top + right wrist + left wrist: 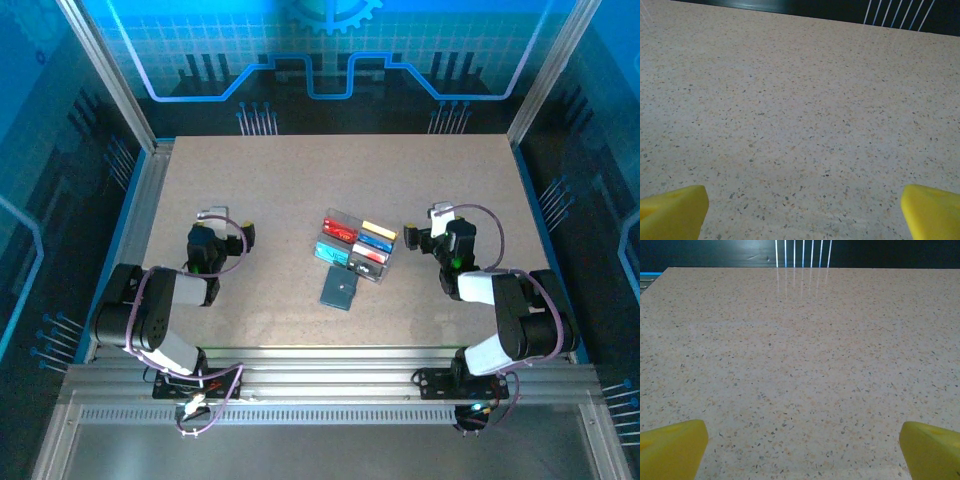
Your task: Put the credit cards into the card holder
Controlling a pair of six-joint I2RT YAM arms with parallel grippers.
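You see the slate-blue, squarish card holder [340, 291] lying flat mid-table, just on the near side of the clear tray [388, 262] holding red, yellow, blue and teal credit cards [338, 228], while the left gripper [802, 450] and right gripper [802, 210] both stand spread wide, grasping nothing.

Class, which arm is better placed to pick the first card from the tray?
Right. The right fingers, open, sit closer to the tray of cards than the left fingers.
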